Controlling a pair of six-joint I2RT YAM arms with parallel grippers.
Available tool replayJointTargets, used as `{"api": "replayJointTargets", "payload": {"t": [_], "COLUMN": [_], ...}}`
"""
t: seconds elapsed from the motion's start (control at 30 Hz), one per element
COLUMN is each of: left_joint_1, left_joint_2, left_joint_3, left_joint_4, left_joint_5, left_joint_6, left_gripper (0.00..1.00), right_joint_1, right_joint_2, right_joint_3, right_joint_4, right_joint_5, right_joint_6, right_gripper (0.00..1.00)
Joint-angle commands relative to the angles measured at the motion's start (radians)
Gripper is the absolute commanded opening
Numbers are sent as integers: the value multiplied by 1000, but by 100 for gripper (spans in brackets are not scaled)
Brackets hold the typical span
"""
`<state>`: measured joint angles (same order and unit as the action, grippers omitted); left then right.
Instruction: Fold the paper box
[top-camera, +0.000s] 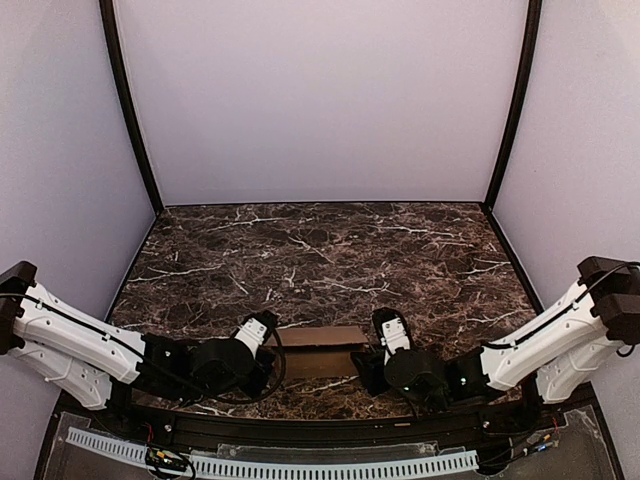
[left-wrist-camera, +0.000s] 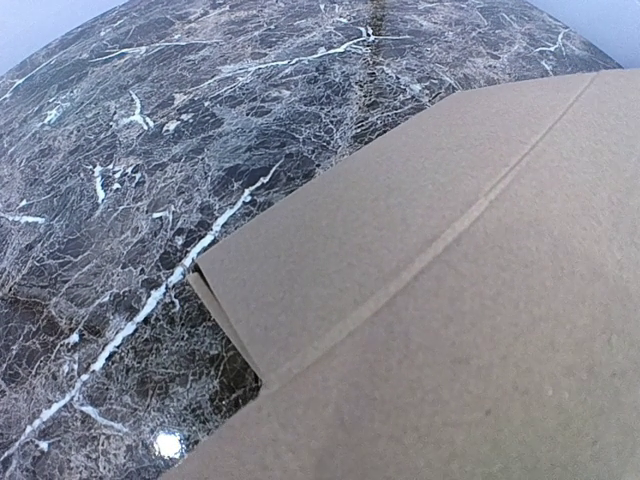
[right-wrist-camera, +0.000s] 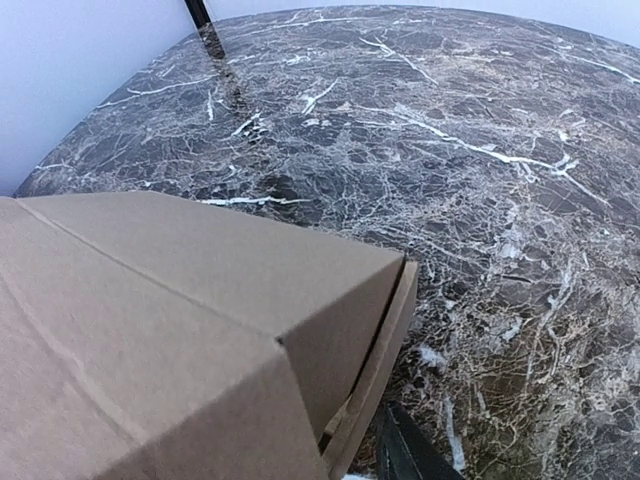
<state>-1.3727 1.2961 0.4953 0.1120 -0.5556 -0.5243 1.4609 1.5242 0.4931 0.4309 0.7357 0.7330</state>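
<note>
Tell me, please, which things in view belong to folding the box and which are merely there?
Part of the job:
- cardboard box
- left tool, at the box's left end
- right tool, at its right end

Merely there:
- marble table
- black corner posts
- pale walls

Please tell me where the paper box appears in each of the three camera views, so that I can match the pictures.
Top external: the paper box lies low in the centre of the picture.
Left wrist: the paper box fills the lower right.
Right wrist: the paper box fills the lower left.
Shared landmark: the dark marble table with white veins, under the box.
</note>
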Motion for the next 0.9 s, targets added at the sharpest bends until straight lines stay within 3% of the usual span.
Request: {"api": "replayJointTargets", "payload": {"t": [0.0, 0.33, 0.67, 0.87], "left_joint_1": [-10, -19, -30, -32], "left_joint_2": [33, 82, 85, 91], "left_joint_3": [24, 52, 66, 75], "left_joint_4": [-23, -43, -53, -61], "left_joint_5": [-16, -38, -49, -65], "left_joint_6": [-15, -13, -18, -23], "left_gripper": [1, 1, 1, 1], "right_joint_1": [28, 47, 46, 45], "right_joint_2": [-90, -268, -400, -511], "right_joint_3": [-34, -64, 78, 36], "right_joint_4": [-50, -28, -226, -385], "right_joint_5": [-8, -262, -314, -241], "right_joint_6": [-8, -265, -435, -397], "right_gripper": [45, 52, 58, 60]}}
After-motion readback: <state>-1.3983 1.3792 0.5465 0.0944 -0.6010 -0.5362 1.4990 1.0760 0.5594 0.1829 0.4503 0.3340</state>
